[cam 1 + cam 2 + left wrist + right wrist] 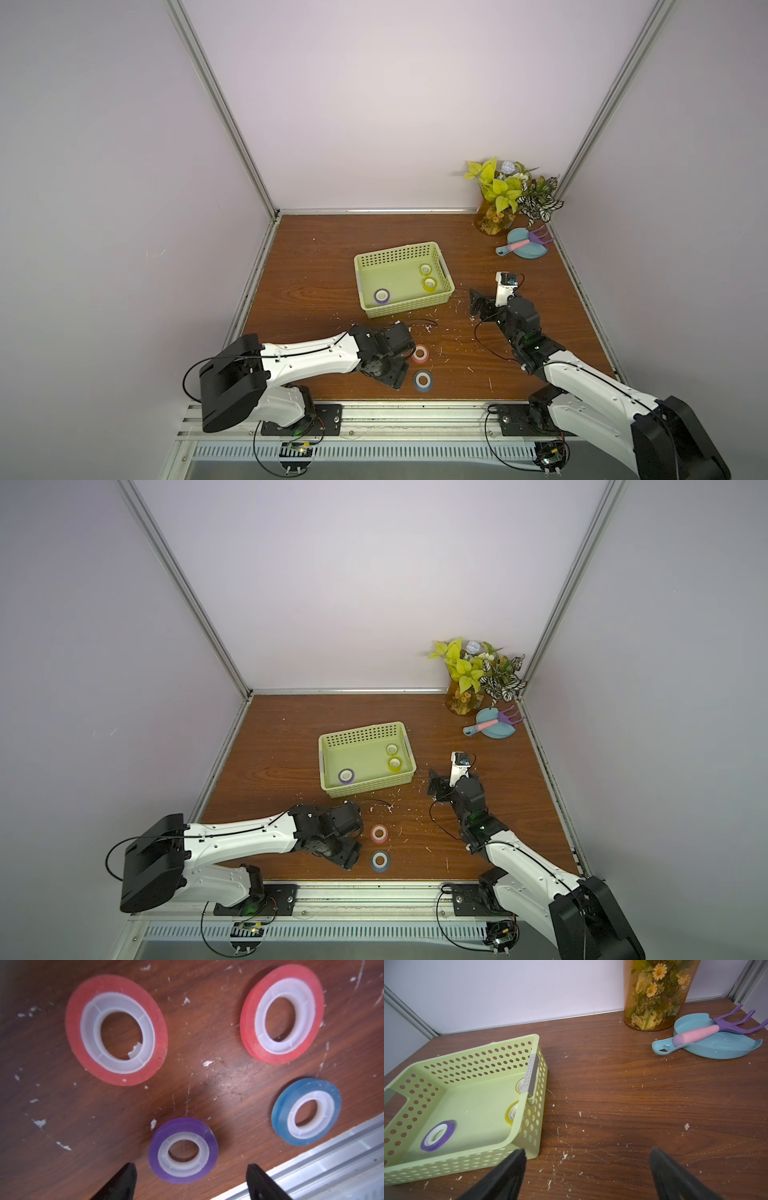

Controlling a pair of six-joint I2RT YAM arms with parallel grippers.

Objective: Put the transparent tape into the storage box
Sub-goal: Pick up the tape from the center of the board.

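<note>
The storage box (395, 254) is a pale yellow-green perforated basket in mid table. It holds a purple roll (382, 296) and two yellow rolls (425, 269) (429, 284). In the left wrist view four rolls of transparent tape lie flat on the wood: two orange-red (116, 1030) (282, 1016), one blue (306, 1111) and one purple (182, 1150). My left gripper (191, 1167) is open, its tips either side of this purple roll and clear of it. My right gripper (587, 1152) is open and empty over bare wood beside the box's corner (533, 1147).
A flower vase (494, 220) and a blue dustpan (528, 249) with a pink-handled rake stand at the back right. The aluminium front rail (311, 1167) runs close to the blue and purple rolls. White flecks litter the wooden table (316, 266).
</note>
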